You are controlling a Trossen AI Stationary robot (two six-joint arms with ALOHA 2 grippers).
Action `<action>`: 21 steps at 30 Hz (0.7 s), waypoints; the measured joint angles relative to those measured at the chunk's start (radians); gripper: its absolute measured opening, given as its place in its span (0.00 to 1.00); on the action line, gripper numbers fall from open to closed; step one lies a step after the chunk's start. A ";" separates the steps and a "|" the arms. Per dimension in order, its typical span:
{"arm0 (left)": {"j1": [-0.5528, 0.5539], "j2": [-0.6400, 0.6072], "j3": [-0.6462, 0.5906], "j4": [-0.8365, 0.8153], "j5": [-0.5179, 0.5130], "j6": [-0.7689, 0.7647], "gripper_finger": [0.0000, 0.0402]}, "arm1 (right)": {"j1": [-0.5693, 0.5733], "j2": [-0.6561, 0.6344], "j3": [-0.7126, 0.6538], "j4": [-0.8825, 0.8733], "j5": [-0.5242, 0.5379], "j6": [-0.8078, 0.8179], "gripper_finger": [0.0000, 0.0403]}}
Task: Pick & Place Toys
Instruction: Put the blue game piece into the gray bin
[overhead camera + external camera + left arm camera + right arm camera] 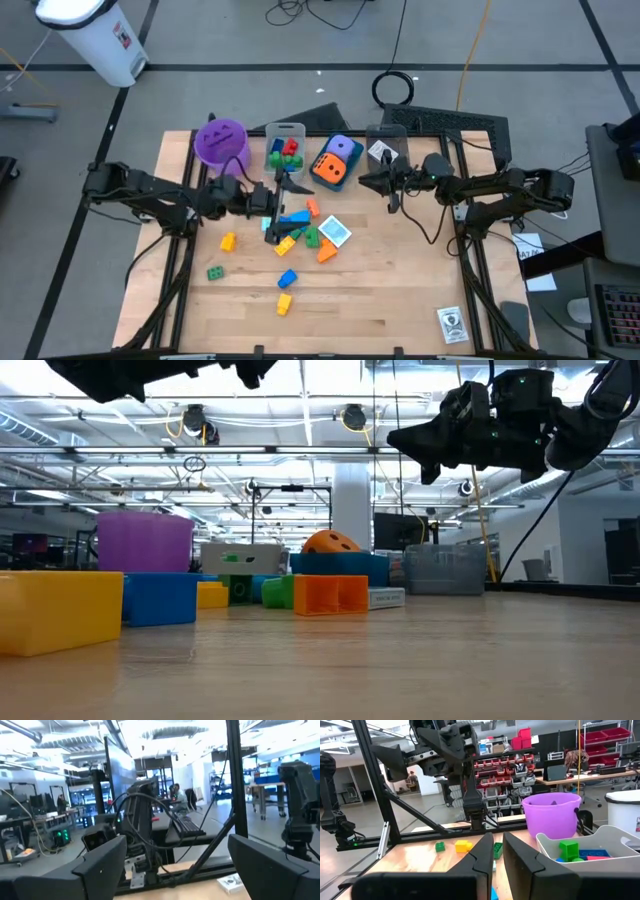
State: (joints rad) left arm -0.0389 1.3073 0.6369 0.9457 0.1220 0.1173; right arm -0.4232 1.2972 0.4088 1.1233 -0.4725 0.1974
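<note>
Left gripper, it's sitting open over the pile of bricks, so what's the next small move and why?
Probably tilt the left gripper's fingers down while lowering it toward the blue brick beneath it. Its fingers are spread wide and empty, held above the table, so a long descent should come before closing. The right gripper waits shut and empty near the bins.

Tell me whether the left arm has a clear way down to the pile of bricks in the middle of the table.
Probably yes. The left hand hangs open right above the pile of bricks, and nothing lies between them. The right hand is shut, off by the clear bin.
</note>
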 joint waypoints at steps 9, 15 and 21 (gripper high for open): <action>-0.029 0.000 0.001 -0.003 -0.029 -0.039 0.87 | 0.000 0.000 0.000 0.000 0.000 0.000 0.09; -0.030 0.000 0.001 -0.035 -0.028 -0.081 0.87 | 0.000 0.000 0.000 0.000 0.000 0.000 0.08; -0.030 0.000 0.002 -0.099 -0.028 -0.101 0.87 | 0.000 0.000 0.000 0.000 0.000 0.000 0.09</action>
State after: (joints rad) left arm -0.0685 1.3071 0.6384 0.8469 0.0937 0.0167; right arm -0.4232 1.2972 0.4088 1.1233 -0.4728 0.1974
